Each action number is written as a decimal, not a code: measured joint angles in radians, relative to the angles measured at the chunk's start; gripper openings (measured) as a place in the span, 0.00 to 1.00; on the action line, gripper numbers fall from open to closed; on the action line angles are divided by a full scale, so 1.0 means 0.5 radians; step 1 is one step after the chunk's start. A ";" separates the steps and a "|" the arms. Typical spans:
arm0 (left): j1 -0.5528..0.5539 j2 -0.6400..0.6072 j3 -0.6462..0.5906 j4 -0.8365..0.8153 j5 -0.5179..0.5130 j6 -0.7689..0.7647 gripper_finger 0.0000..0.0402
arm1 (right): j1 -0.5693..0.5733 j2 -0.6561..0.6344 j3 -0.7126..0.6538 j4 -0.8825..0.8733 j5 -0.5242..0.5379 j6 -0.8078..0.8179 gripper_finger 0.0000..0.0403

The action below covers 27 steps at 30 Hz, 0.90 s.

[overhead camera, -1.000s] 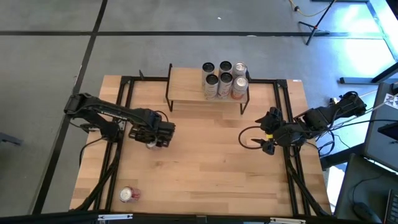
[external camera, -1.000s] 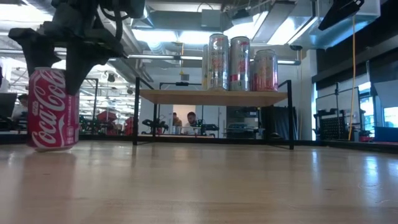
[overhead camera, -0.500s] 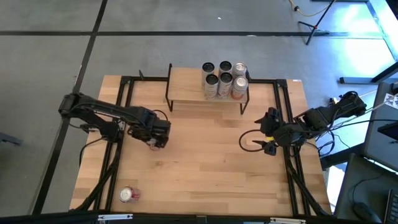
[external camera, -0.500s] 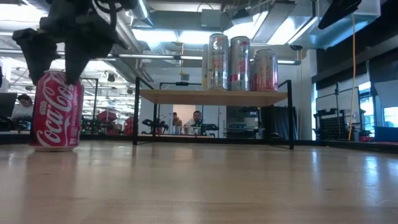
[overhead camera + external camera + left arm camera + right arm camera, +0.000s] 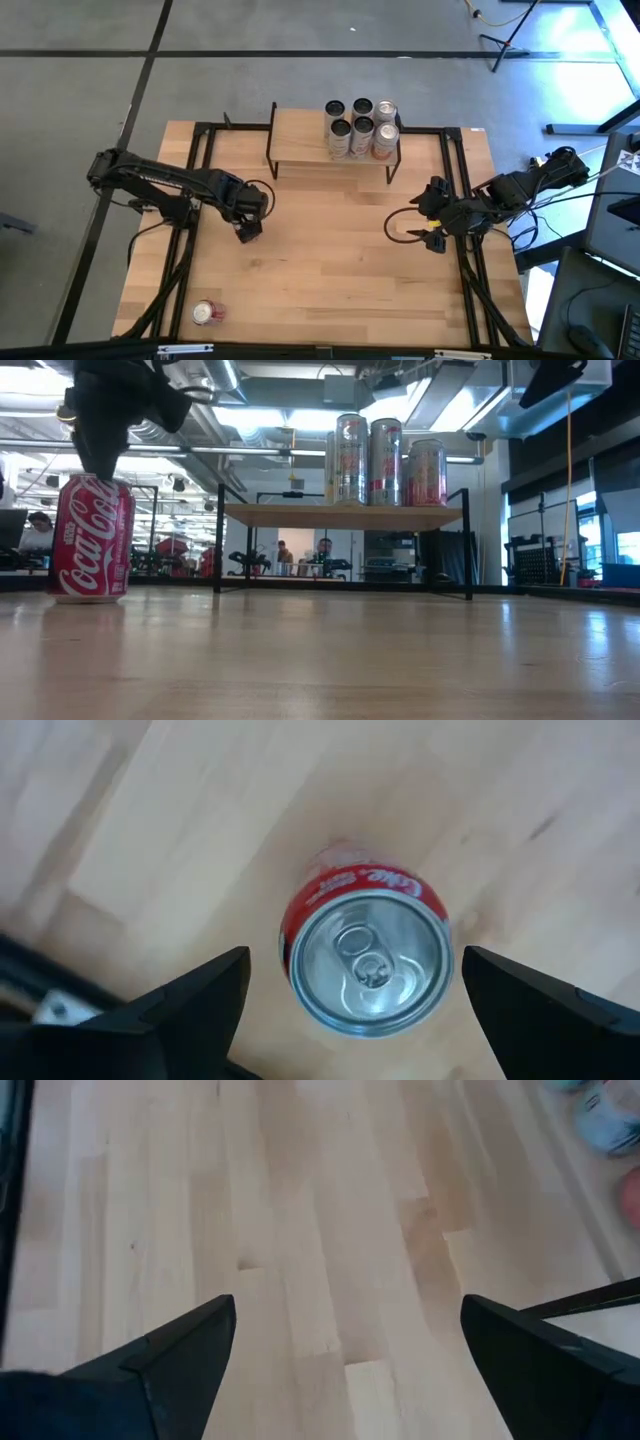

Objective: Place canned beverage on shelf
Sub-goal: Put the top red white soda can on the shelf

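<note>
Can (image 5: 367, 958) stands upright under spread left hand (image 5: 350, 995), base hidden.

In the high view the left gripper (image 5: 247, 228) covers the red can (image 5: 366, 955) under it completely. At the top left of the low view that arm runs off the frame. Labels on the shelf cans (image 5: 385, 461) are too small to read. Background people (image 5: 322, 552) are only tiny shapes.

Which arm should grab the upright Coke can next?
Left. The left gripper hangs open directly above the red can, fingers on either side. The right gripper waits open at the table's far right.
</note>
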 joint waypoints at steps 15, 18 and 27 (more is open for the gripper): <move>0.000 -0.001 -0.217 0.220 -0.014 0.439 0.87 | 0.000 0.000 0.000 0.009 -0.010 0.174 0.93; 0.001 -0.001 -0.267 0.263 -0.005 0.476 0.87 | 0.000 0.000 0.000 0.036 -0.006 0.182 0.93; 0.000 -0.002 -0.285 0.260 -0.014 0.550 0.74 | 0.000 0.001 0.000 0.220 0.077 0.182 0.93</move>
